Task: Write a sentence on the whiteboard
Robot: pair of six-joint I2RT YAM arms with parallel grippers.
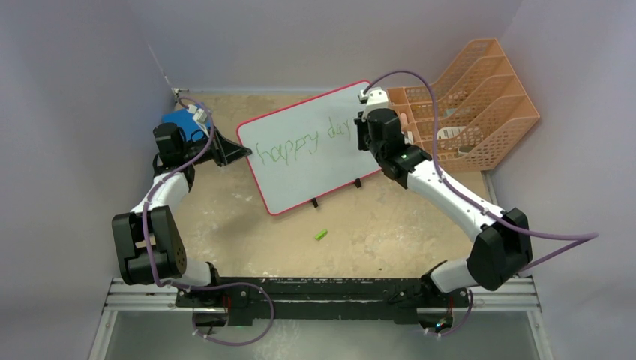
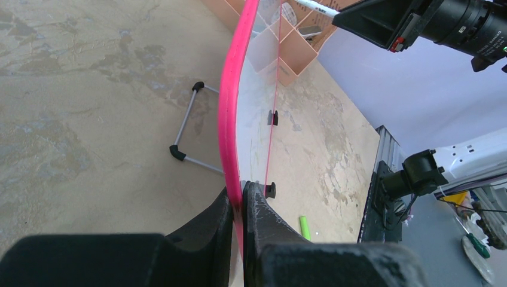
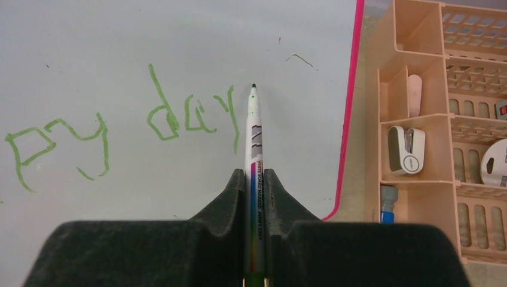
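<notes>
Two grippers, both closed. Right gripper (image 3: pixel 255 179) clamps a marker (image 3: pixel 253 137) between its fingers, with the marker's long axis running straight ahead. The tip stands just right of the last "y" of the sentence (image 3: pixel 179 116); whether it touches the whiteboard (image 3: pixel 179 48) cannot be told. Bare board for another letter lies right of the tip, before the red rim. Left gripper (image 2: pixel 238 197) pinches the board's edge, steadying it; only the right arm is placed to write.

Pale lilac walls (image 1: pixel 75 112) enclose a mottled beige tabletop (image 1: pixel 405 225) (seemingly worn).
</notes>
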